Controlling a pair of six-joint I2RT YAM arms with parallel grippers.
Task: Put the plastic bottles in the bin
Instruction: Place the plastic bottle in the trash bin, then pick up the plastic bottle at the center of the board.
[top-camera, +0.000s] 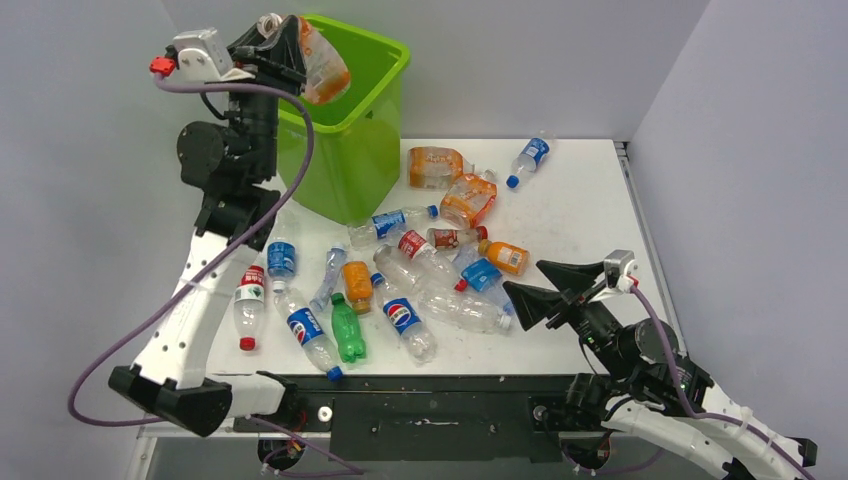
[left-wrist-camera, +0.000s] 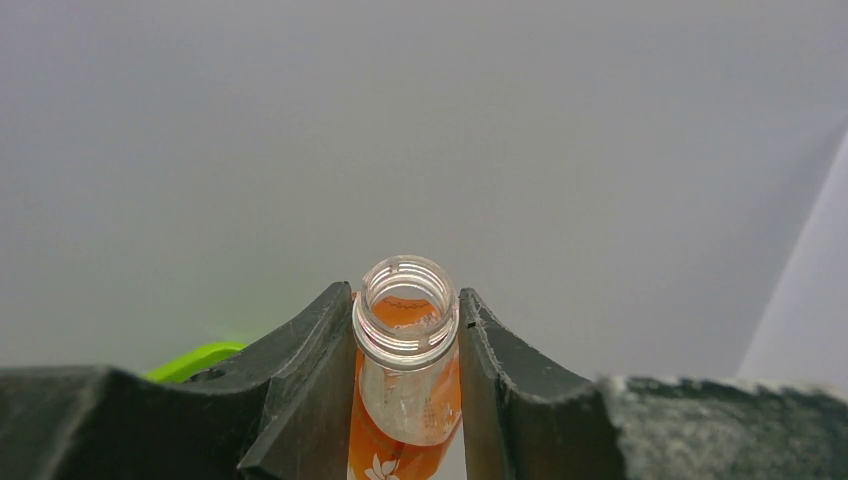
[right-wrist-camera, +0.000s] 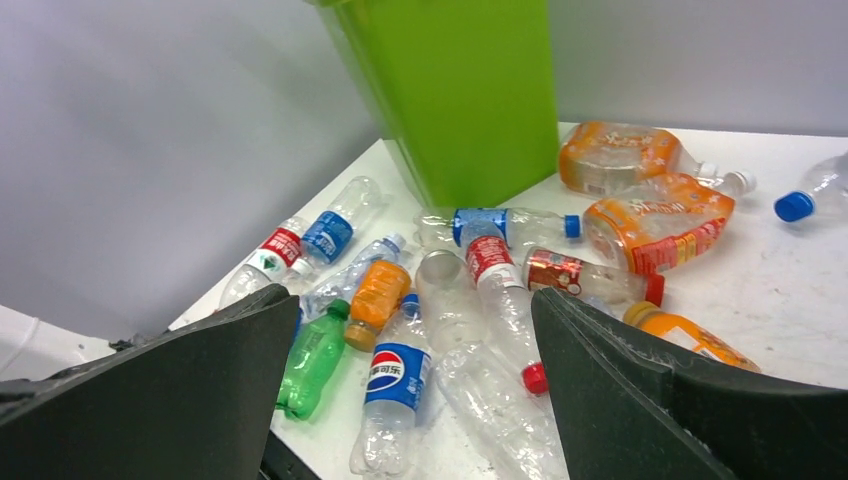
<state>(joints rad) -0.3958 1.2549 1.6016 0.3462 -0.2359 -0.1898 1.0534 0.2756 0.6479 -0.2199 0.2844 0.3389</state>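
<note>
An orange bottle (top-camera: 322, 65) is clamped at its neck by the left gripper (top-camera: 285, 45) at the upper left of the frame, seemingly over the opening of the bin (top-camera: 385, 60). The drop is judged to be in hand, and only a release is called for. The right gripper (top-camera: 522, 277), spread wide and empty, is poised at the lower right beside the bottles (top-camera: 400, 300) scattered on the worktop (top-camera: 590, 200), where bare room is left toward the right edge.

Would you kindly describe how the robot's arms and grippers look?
The left arm and right arm have white shells over black joints. The left gripper and right gripper each have black wedge-shaped fingers, a white camera block with a red plug, and a purple cable.
</note>
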